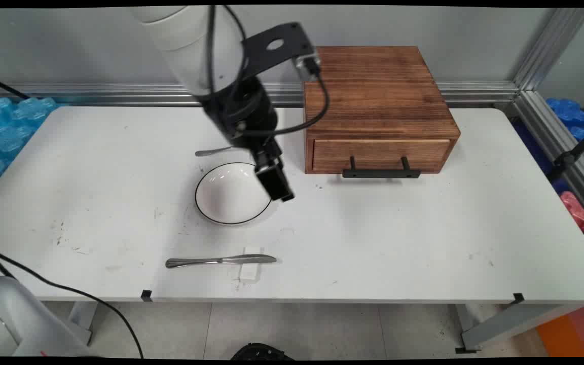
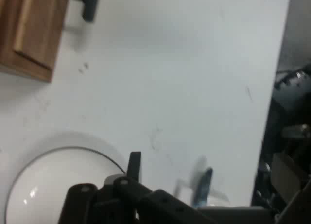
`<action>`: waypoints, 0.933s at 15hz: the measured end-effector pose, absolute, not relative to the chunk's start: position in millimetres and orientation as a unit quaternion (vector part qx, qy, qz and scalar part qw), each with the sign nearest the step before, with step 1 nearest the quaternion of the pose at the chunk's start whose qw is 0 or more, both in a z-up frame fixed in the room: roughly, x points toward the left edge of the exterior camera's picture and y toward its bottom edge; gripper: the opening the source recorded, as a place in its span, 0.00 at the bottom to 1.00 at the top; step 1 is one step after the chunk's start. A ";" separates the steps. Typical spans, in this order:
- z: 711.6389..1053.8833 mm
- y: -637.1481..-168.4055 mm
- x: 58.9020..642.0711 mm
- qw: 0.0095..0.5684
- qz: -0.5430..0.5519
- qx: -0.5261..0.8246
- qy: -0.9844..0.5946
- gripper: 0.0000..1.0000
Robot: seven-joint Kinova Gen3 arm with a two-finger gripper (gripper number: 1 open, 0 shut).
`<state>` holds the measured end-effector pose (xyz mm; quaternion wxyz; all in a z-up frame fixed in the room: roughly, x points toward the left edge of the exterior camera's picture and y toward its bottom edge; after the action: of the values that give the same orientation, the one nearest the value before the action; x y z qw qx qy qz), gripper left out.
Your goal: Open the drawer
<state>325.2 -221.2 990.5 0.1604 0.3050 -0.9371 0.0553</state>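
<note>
Bowl (image 1: 231, 194), white with dark rim, sits under gripper (image 1: 278, 190) at right edge; finger gap hard to tell. Knife (image 1: 220, 261) nearer front, wooden drawer box (image 1: 378, 109) behind right.

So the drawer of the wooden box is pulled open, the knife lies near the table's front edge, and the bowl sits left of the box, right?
Not quite: the drawer is shut, its front flush with the box, as the main view shows. The knife and bowl are as you say.
</note>
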 end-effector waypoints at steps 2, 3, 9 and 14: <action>991.6 -230.4 319.5 0.166 0.063 0.310 -0.934 1.00; 991.8 -235.8 316.3 0.169 0.067 0.312 -0.932 1.00; 980.3 -268.7 294.7 0.188 0.090 0.316 -0.925 1.00; 959.0 -291.6 276.6 0.197 0.104 0.317 -0.922 1.00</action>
<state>276.6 -291.6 959.0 0.1971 0.3174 -0.9217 0.1044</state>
